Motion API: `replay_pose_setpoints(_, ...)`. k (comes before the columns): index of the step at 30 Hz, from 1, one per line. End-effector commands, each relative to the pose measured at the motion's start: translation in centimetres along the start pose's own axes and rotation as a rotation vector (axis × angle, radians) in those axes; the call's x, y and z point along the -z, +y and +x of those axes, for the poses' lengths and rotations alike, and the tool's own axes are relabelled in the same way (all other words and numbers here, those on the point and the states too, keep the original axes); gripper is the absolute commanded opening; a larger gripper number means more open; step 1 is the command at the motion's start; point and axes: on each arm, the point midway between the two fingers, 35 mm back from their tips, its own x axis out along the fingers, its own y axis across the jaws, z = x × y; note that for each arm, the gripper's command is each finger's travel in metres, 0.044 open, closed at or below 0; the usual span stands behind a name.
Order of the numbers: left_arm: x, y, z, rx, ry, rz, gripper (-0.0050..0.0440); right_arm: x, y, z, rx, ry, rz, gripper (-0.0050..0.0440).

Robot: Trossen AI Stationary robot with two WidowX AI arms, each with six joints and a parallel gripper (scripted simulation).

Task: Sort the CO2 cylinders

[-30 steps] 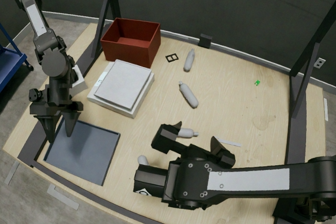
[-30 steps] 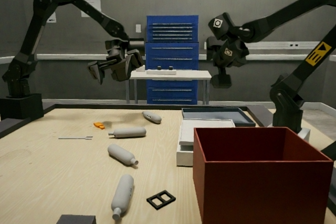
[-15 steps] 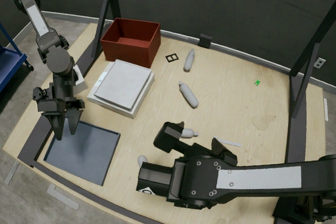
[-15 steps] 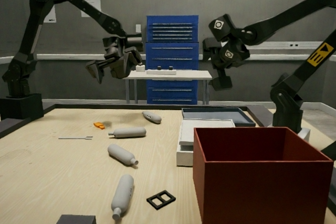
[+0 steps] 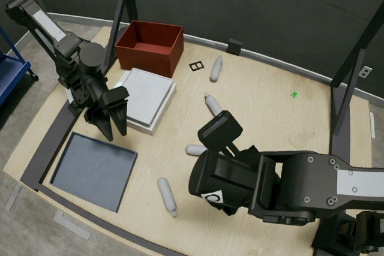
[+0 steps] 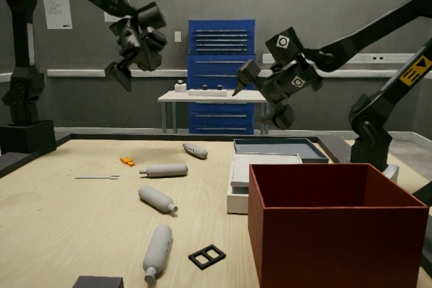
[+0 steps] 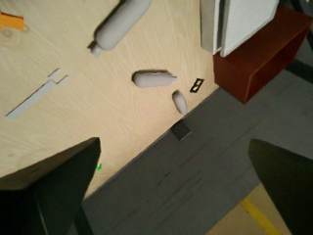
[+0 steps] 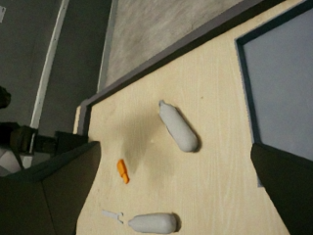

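Several grey CO2 cylinders lie on the wooden table: one [image 5: 216,68] near the back, one [image 5: 213,104] in the middle, one [image 5: 195,150] partly behind my left arm, and one [image 5: 167,195] near the front. Their stamps are too small to read. The white scale [image 5: 147,98] has nothing on it. The grey tray [image 5: 93,171] and the red scrap bin [image 5: 150,47] hold nothing. My right gripper [image 5: 116,133] is open, high between scale and tray. My left gripper [image 6: 134,54] is open, high above the front cylinders.
A black frame piece [image 5: 196,66] lies by the bin. A small green piece [image 5: 293,94], an orange piece [image 6: 127,160] and a thin grey tool [image 6: 97,177] lie on the table. A dark block [image 5: 234,46] sits at the back edge. Black posts [image 5: 344,104] stand at the sides.
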Motion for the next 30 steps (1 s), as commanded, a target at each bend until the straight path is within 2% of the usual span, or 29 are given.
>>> replay_pose_setpoints(1,1.4,-1.0,-1.8,0.048,-0.098,0.132,0.0440,2.7,1.6,0.1,-0.048,0.103,-0.187,0.0440)
replay_pose_setpoints(7,2.8,-1.7,-3.5,0.081,-0.236,0.304,0.0440,7.1,2.7,0.4,-0.085,0.265,-0.488,0.0440)
replay_pose_setpoints(9,2.8,-1.7,-3.5,0.081,-0.236,0.304,0.0440,7.1,2.7,0.4,-0.085,0.265,-0.488,0.0440)
replay_pose_setpoints(24,5.7,-3.0,-7.4,0.161,-0.580,0.735,0.0440,17.1,5.9,1.3,-0.170,0.621,-1.149,0.0440)
replay_pose_setpoints(26,5.7,-3.0,-7.4,0.161,-0.580,0.735,0.0440,17.1,5.9,1.3,-0.170,0.621,-1.149,0.0440)
replay_pose_setpoints(30,6.6,-3.4,-8.7,0.189,-0.701,0.886,0.0440,20.1,6.9,1.5,-0.195,0.721,-1.338,0.0440)
